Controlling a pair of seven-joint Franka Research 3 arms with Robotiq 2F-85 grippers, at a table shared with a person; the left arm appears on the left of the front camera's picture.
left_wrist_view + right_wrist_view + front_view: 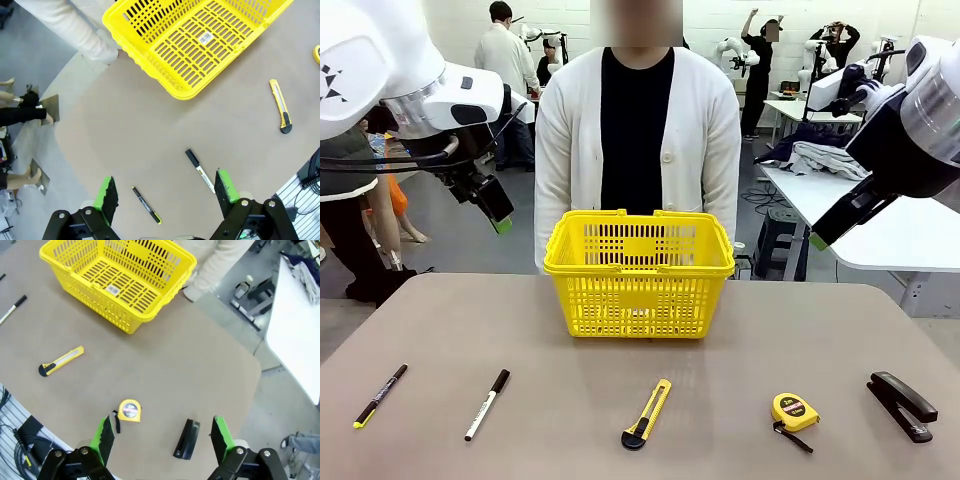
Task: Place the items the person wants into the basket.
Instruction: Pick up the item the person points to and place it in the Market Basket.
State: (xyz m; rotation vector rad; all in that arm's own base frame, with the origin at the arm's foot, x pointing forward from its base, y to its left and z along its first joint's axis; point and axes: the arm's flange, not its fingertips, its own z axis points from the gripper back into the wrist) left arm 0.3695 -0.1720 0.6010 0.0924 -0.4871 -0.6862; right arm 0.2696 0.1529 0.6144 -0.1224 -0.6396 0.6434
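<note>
- Left claw [166,191]: held in the air over the left side of the surface [620,365], jaws spread wide, with nothing between the green pads.
- Right claw [161,432]: held in the air over the right side, likewise wide open and holding nothing.
- Basket [638,270]: bright yellow, upright at the far middle of the surface, just in front of the person [638,130]. A white barcode label shows on its slotted floor.
- Pen [380,396]: leftmost item of the near row, lying aslant, yellow-green end toward the near edge. In the left wrist view it lies between the claw's two fingers.
- Marker [487,404]: beside the pen on its right and apart from it, on a similar slant, black cap pointing away from the near edge.
- Stapler [901,405]: rightmost item of the row, near the right edge, lying flat. In the right wrist view it lies between the claw's fingers.
- Utility knife [647,413] and tape measure [794,411]: between marker and stapler, the knife in line with the basket.
- Person: standing at the far side, with one sleeve ending just beside the basket's rim.
</note>
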